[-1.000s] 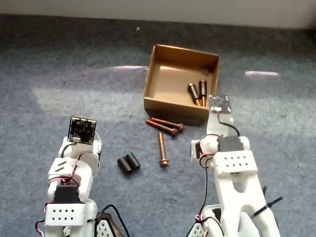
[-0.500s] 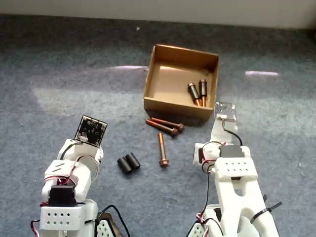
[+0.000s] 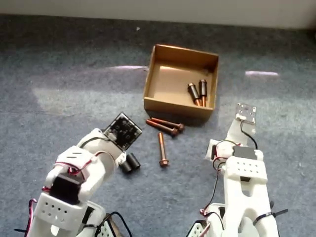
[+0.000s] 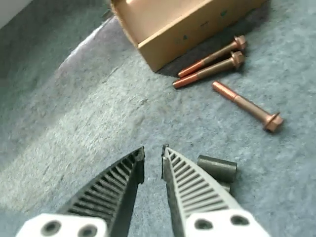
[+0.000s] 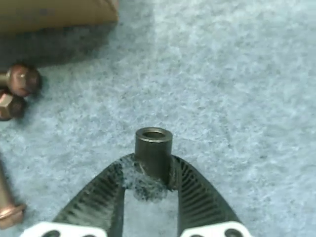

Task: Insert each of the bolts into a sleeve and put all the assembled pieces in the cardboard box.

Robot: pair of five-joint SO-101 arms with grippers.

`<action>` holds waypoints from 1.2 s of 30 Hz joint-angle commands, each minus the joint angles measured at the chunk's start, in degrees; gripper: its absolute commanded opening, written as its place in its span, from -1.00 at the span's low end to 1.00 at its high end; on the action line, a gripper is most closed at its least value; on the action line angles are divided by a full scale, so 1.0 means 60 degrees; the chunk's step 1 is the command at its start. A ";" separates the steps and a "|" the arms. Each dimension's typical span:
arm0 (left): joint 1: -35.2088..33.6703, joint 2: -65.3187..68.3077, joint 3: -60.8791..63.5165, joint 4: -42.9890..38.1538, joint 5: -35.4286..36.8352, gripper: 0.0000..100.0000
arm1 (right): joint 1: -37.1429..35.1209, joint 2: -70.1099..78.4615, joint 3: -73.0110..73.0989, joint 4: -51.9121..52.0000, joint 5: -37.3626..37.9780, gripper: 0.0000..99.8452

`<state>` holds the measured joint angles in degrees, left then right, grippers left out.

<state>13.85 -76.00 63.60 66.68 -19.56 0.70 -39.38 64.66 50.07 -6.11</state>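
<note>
Black ribbed fingers (image 5: 195, 192) of the right gripper (image 5: 149, 163) clamped on a dark sleeve (image 5: 153, 148), its open bore pointing out over the grey carpet (image 5: 237, 74). Has drawn sideways off the corner of the cardboard box (image 3: 173, 107) within the last second, sleeve in tow. Across the table, left gripper (image 4: 152, 150) parted only a sliver and holding nothing (swung in from its own side during that same second), poised just beside a loose sleeve (image 4: 217, 169) on the carpet. Farther out, three copper bolts (image 4: 247, 104) lying loose in front of the box, two assembled pieces (image 3: 193, 93) already inside. Reads as the set-up for a third assembly: one sleeve in hand, a bolt wanted next, and a fair share of the job left.
</note>
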 commanded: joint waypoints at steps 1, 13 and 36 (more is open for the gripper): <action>0.1253 0.1912 -0.1487 0.0000 -0.1289 -0.83 | 0.0579 -0.0286 -0.0095 -0.0256 -0.0117 -0.99; 0.1722 0.7304 -0.3788 -0.0894 -0.2740 -0.63 | 0.0740 -0.0286 -0.0125 -0.0256 -0.0117 -0.99; 0.2410 1.6256 -1.0747 -0.0850 -0.3707 -0.61 | 0.1150 -0.0286 -0.0125 -0.0256 -0.0117 -0.99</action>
<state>27.30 17.63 6.29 62.37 -41.19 6.51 -39.38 64.66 49.80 -6.11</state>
